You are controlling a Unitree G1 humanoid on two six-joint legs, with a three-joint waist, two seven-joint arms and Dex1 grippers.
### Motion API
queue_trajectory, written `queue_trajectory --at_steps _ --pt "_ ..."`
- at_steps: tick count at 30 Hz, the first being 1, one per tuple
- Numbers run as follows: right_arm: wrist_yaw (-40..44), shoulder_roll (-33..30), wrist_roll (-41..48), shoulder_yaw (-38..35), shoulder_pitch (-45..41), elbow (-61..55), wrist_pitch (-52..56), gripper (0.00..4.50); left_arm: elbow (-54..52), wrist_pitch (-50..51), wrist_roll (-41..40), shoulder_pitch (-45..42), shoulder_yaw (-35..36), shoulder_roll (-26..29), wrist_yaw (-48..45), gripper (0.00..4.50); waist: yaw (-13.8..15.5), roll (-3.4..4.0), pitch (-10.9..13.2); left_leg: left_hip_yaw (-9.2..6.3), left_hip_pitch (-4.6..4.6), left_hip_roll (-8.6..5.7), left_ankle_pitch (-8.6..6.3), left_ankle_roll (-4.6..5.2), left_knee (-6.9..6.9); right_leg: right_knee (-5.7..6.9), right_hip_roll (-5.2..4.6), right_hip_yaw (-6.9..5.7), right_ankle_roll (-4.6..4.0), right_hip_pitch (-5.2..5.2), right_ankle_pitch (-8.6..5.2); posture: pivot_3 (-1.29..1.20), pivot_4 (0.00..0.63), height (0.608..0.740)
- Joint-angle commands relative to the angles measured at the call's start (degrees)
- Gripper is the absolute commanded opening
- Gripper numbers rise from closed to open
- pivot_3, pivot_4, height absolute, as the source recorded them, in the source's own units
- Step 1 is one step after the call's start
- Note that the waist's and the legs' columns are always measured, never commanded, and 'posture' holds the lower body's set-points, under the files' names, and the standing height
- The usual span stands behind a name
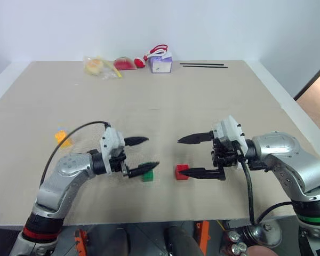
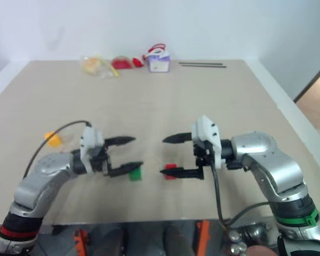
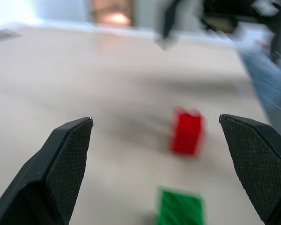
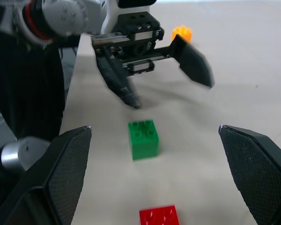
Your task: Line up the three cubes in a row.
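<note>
The left gripper point(image 1: 141, 155), at lower centre-left of the left eye view, has its fingers spread wide and holds nothing; the right gripper point(image 1: 185, 156), facing it from centre-right, is equally wide and empty. Just under the left gripper's lower fingertip, the green cube point(image 1: 148, 175) sits on the table point(image 1: 165, 101). Near it, toward the frame's centre, the red cube point(image 1: 181, 172) rests beside the right gripper's lower finger. These two look roughly side by side with a gap between. The yellow-orange cube point(image 1: 62, 138) lies well apart at mid-left. Judging by this, two cubes are roughly placed; the yellow-orange one remains to be brought into the row.
</note>
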Motion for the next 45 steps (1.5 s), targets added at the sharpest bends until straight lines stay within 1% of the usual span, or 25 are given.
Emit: queue_trajectory --at_steps 1,2,5,6,8,10,12,17,21,24,29,45 --pt "-1.8 1.7 0.6 -1.4 -2.3 0.6 -0.7 4.50 -4.6 0.9 5.9 -0.2 3.4 -6.2 17.8 4.48 0.0 -0.03 0.0 0.00 -0.02 0.00 0.00 0.00 0.05 0.00 0.01 0.00 0.03 0.01 0.03 0.00 0.150 0.740" --pt "-2.0 2.1 0.4 -1.2 -2.7 0.9 -0.8 4.50 -5.4 1.5 7.7 -0.2 4.3 -8.3 22.6 4.48 0.0 -0.03 0.0 0.00 -0.02 -0.01 0.00 0.00 0.10 0.00 0.01 0.01 0.04 0.03 0.06 0.00 0.150 0.740" --pt "-1.9 3.2 -0.8 0.1 -3.7 2.4 -1.6 4.50 -8.7 3.3 16.9 1.4 6.1 -14.8 38.6 4.48 0.0 -0.04 0.0 0.02 0.00 -0.03 0.00 0.00 0.17 0.00 0.02 0.07 0.07 0.05 0.16 0.00 0.150 0.740" --pt "-1.7 3.6 -1.3 0.5 -4.3 3.1 -2.0 4.50 -8.8 3.4 19.7 2.1 5.8 -15.7 41.7 4.48 0.0 -0.04 0.0 0.03 0.01 -0.03 0.00 0.00 0.17 -0.01 0.03 0.10 0.08 0.05 0.18 0.00 0.150 0.740" --pt "-1.2 4.2 -1.9 1.2 -5.2 4.2 -2.5 4.50 -8.3 3.5 23.0 2.8 5.4 -16.5 44.9 4.48 0.0 -0.04 0.0 0.05 0.02 -0.03 0.01 0.00 0.17 -0.01 0.04 0.11 0.07 0.05 0.21 0.00 0.150 0.740" --pt "-0.5 4.9 -2.7 2.2 -6.5 5.3 -3.1 4.50 -5.8 2.1 25.9 2.0 7.8 -17.4 49.6 4.48 0.0 -0.04 0.0 0.01 0.02 -0.02 0.01 0.01 0.17 0.00 0.08 0.09 0.05 0.04 0.22 0.00 0.150 0.740" --pt "0.0 5.5 -3.2 3.0 -7.7 6.5 -3.6 4.50 -3.4 1.2 27.3 0.7 10.4 -17.2 52.3 4.48 0.0 -0.04 0.0 0.02 0.02 -0.03 0.03 0.00 0.17 0.00 0.08 0.09 0.04 0.04 0.25 0.00 0.150 0.740" --pt "1.3 7.1 -4.5 4.2 -10.7 10.1 -5.1 4.50 1.3 0.5 27.3 -0.8 13.4 -17.8 54.7 4.48 0.0 -0.05 0.0 0.03 0.00 -0.04 0.04 -0.01 0.17 -0.01 0.07 0.09 0.05 0.03 0.26 0.00 0.150 0.740" --pt "1.1 9.1 -5.2 4.0 -13.2 13.2 -6.2 4.50 2.1 -0.1 27.7 0.6 12.8 -18.6 54.7 4.48 0.0 -0.05 0.0 0.04 -0.03 -0.05 0.03 -0.01 0.17 -0.02 0.06 0.09 0.06 0.02 0.25 0.00 0.150 0.740" --pt "-0.2 11.0 -5.1 3.1 -14.8 15.0 -6.2 4.50 2.7 0.4 27.6 1.0 13.8 -19.1 55.4 4.48 0.0 -0.05 0.0 0.03 -0.04 -0.04 0.03 -0.01 0.16 -0.02 0.06 0.08 0.06 0.00 0.24 0.00 0.150 0.740" --pt "-1.0 12.8 -5.0 2.5 -15.7 16.1 -6.5 4.50 3.8 -0.1 27.2 1.3 14.5 -19.6 56.0 4.48 0.0 -0.05 0.0 0.02 -0.04 -0.03 0.03 -0.01 0.15 -0.02 0.06 0.08 0.05 0.01 0.26 0.00 0.150 0.740" --pt "-1.3 12.6 -6.1 3.4 -14.4 15.0 -5.8 4.50 8.8 0.3 25.8 0.4 17.7 -20.6 57.5 4.48 0.0 -0.05 0.0 0.02 -0.04 -0.04 0.03 -0.01 0.15 -0.02 0.07 0.08 0.05 0.00 0.26 0.00 0.150 0.740"
